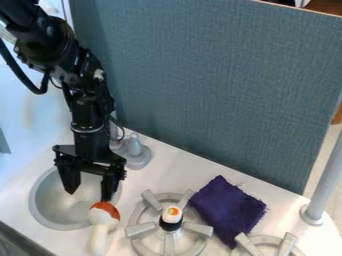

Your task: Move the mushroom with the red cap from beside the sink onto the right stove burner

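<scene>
Orange-topped toy (pixel 103 216), beside one of the fingers (pixel 107 188) (spread), sink rim (pixel 35 209)

The arm (pixel 83 82) is black all over, with a dull sheen on its rounded parts. Farthest from the sink (pixel 32 202), bulky curved housings (pixel 57 45) carry small round screw heads. A thick black cable (pixel 23 75) loops off one side, and thinner wires (pixel 120 131) curl out closer to the sink. A small pale mark (pixel 99 75) sits among the joints. Next comes a smooth cylinder (pixel 87 115) with a narrow shiny ring (pixel 88 130). Nearest the sink, a wide, blocky crossbar (pixel 87 162) bears two angular, tapering black jaws.
</scene>
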`<action>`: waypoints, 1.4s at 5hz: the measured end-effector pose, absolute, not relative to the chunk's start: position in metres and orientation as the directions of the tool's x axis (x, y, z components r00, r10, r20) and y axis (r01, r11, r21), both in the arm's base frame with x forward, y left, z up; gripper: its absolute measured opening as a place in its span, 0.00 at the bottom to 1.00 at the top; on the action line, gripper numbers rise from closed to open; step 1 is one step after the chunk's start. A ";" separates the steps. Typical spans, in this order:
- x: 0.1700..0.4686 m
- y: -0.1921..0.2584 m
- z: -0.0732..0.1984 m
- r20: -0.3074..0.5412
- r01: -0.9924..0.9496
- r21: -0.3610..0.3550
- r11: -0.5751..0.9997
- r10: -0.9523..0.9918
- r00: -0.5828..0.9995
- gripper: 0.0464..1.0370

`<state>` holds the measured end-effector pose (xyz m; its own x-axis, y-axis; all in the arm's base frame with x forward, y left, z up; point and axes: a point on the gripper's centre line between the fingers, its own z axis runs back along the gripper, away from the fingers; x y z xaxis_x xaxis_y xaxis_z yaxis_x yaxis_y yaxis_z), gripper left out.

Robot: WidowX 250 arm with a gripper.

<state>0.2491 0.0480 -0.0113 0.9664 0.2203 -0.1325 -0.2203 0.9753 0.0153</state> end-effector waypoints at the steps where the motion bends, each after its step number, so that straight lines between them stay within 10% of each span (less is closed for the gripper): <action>1: 0.244 0.047 -0.019 -0.158 -0.221 0.015 0.975 0.221 0.962 0.96; 4: 0.231 0.027 -0.057 -0.059 -0.188 -0.015 0.982 0.187 0.981 0.96; 7: 0.233 0.042 -0.073 0.010 -0.287 0.151 0.946 0.288 0.957 0.96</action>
